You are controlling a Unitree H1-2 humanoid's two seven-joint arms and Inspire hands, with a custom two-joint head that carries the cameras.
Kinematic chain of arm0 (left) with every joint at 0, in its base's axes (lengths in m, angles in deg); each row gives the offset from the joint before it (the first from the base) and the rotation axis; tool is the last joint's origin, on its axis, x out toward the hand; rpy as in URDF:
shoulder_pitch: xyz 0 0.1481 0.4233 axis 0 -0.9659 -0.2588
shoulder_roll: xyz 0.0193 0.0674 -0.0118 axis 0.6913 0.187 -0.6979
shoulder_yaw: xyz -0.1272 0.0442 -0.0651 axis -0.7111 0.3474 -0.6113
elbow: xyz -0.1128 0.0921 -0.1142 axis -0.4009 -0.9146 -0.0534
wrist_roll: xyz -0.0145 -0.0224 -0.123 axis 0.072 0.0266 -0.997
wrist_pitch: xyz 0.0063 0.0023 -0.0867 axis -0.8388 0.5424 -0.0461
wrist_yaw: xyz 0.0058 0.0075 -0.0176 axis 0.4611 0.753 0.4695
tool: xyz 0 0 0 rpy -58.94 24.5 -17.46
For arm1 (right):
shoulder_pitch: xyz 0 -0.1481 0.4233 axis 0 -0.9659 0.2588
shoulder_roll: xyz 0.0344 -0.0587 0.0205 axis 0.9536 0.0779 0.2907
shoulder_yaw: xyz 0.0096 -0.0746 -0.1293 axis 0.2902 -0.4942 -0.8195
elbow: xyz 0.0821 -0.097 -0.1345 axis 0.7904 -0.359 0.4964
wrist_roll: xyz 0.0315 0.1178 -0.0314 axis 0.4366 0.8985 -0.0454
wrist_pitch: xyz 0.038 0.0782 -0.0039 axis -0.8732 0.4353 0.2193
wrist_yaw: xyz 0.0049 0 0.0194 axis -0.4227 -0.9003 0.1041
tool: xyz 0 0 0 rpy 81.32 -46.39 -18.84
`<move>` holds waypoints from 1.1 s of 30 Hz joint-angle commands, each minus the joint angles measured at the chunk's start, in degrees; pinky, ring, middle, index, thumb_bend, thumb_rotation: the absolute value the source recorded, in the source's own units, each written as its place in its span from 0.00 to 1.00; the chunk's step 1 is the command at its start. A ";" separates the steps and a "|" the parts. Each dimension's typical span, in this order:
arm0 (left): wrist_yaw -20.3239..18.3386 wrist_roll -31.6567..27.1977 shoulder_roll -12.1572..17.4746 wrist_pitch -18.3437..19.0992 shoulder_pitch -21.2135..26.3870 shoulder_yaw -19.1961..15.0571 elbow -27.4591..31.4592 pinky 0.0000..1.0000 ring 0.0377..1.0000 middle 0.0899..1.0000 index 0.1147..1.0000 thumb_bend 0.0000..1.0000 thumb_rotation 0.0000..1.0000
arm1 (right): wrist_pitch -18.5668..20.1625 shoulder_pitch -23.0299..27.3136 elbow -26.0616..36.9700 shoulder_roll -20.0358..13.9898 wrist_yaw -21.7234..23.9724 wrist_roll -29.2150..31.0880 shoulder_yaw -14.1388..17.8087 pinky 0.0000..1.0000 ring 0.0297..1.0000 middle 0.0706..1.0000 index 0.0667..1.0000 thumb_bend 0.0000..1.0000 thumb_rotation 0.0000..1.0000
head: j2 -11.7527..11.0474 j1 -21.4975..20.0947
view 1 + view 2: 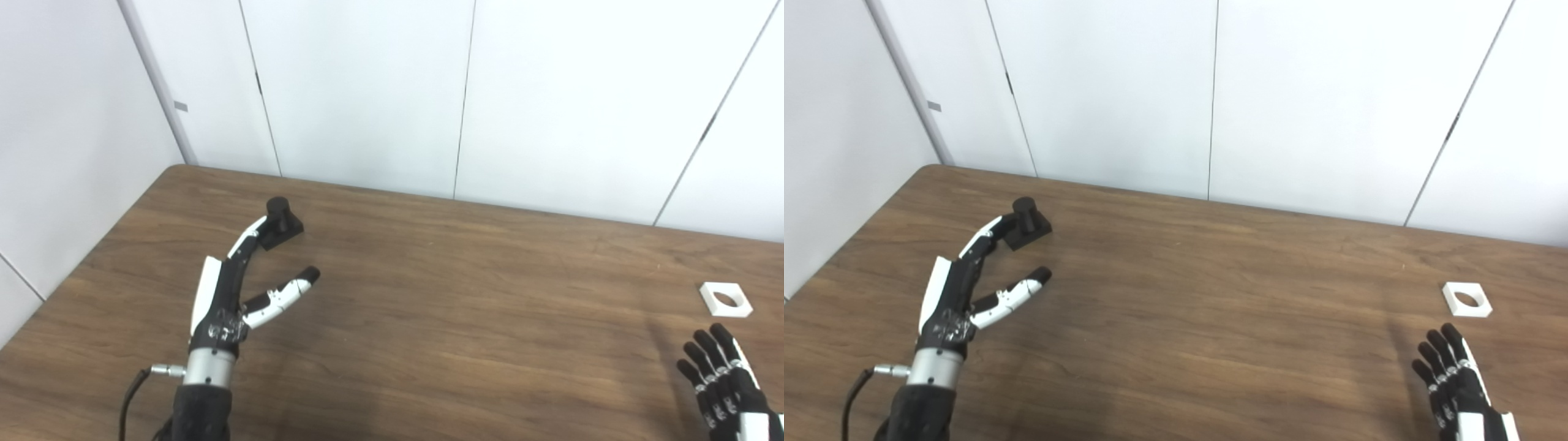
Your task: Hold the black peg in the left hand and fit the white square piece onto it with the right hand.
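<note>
The black peg (281, 222), a short cylinder on a square black base, stands on the brown table (465, 294) at the far left. My left hand (236, 288) is open, its fingertips reaching the peg's near left side and its thumb spread out to the right. The white square piece (726, 299), with a round hole in it, lies flat at the far right. My right hand (726, 383) is open at the bottom right corner, fingers pointing up toward the white piece and a short way in front of it. Neither hand holds anything.
White wall panels (367, 92) rise just behind the table's back edge and along its left side. A black cable (131, 392) hangs from the left wrist near the front edge.
</note>
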 commanded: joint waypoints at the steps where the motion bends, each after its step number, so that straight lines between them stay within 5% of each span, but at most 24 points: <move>1: 0.51 2.79 2.13 1.59 2.28 -0.60 1.32 0.96 0.93 0.88 0.85 0.81 0.41 | -1.53 -2.96 -2.82 -0.66 0.47 0.32 0.07 0.90 0.92 0.93 0.93 0.74 0.91 | 0.05 0.07; 21: 4.50 13.09 9.11 7.62 12.57 -0.69 -15.38 0.90 0.97 0.91 0.82 0.88 0.47 | -2.49 -2.93 -3.45 -0.53 0.71 -0.06 -0.22 0.95 0.95 0.96 0.95 0.68 0.94 | 0.23 0.30; 33: 3.64 13.48 12.91 9.19 18.11 2.69 -26.50 1.00 0.98 0.93 0.83 0.91 0.44 | -2.40 -3.06 -3.18 -0.31 0.88 0.46 -0.49 0.96 0.96 0.96 0.95 0.66 0.92 | 0.32 0.04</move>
